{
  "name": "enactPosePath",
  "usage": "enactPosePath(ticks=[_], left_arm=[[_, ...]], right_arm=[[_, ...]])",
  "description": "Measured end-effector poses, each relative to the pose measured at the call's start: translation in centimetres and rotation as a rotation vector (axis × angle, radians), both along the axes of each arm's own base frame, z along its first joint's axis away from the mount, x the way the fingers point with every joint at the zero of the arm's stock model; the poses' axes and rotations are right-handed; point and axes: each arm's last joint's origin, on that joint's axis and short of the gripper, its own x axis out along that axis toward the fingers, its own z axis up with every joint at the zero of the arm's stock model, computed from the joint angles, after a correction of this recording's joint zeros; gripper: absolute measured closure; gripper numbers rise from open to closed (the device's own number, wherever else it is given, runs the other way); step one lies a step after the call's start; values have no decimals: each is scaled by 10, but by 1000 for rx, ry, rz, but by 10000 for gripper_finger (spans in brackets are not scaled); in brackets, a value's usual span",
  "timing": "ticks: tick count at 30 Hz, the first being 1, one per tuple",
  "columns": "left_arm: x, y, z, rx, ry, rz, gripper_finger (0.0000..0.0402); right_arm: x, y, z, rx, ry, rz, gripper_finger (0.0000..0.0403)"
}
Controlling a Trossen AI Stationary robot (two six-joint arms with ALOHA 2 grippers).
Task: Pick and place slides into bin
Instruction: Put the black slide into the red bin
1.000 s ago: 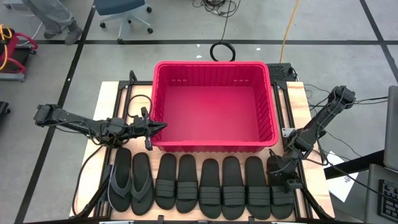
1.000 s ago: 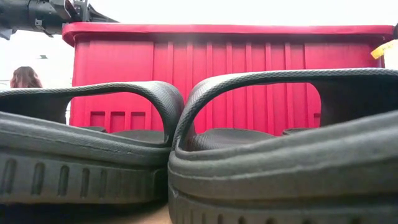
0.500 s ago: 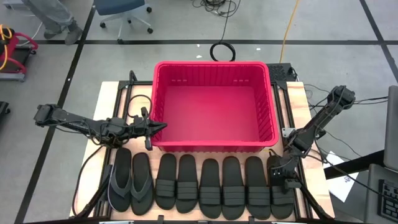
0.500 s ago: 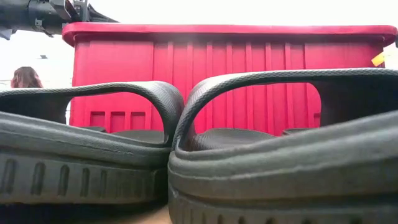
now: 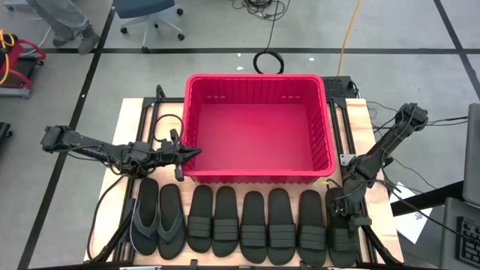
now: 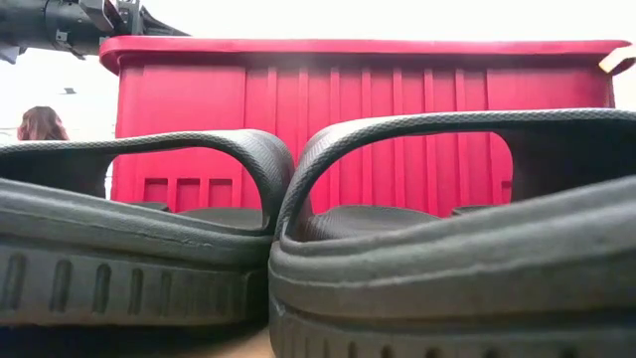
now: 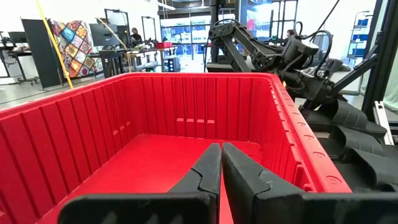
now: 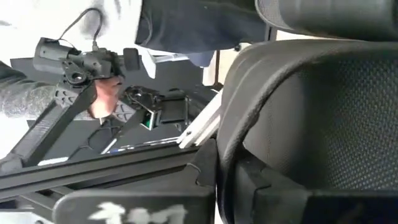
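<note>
A red bin (image 5: 255,177) stands in the middle of the table, with nothing in it. Black slides (image 5: 255,225) lie side by side along the near edge, soles down, and a thong pair (image 5: 157,217) lies at the left end. My right gripper (image 5: 346,217) is raised over the rightmost slide (image 5: 343,241) and shut on its strap. My left gripper (image 5: 196,152) hovers shut at the bin's near left corner, over the rim (image 7: 186,78). In the low view two slides (image 6: 149,229) fill the front, with the bin (image 6: 368,99) behind them. My right gripper pinches the edge of the rightmost slide's ribbed band strap (image 8: 227,149) between its two fingers (image 8: 267,186). The fingers come from above, slanting down toward the near edge. The slide lies sole down on the table.
Arm bases and cables lie along both sides of the table. A person's hand and sleeve (image 8: 106,93) show beyond the table in the right wrist view. A person (image 6: 40,124) shows beyond the table's far left in the low view. An office chair (image 5: 150,15) stands on the floor past the far edge.
My right gripper has risen a little toward the near edge over the rightmost slide and shut on its strap. That slide has shifted slightly toward the right edge. My left arm has kept still.
</note>
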Motion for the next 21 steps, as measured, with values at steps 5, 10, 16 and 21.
enactPosePath(ticks=[5,10,16,21], left_arm=[[0,0,0,0,0,0,380],[0,0,0,-2,0,0,380],[0,0,0,-5,1,-6,380],[0,-1,-1,-26,3,-27,380]], right_arm=[[3,4,23,83,-67,14,398],[7,8,42,138,-119,13,399],[12,14,67,176,-159,10,400],[27,21,94,87,-219,8,400]])
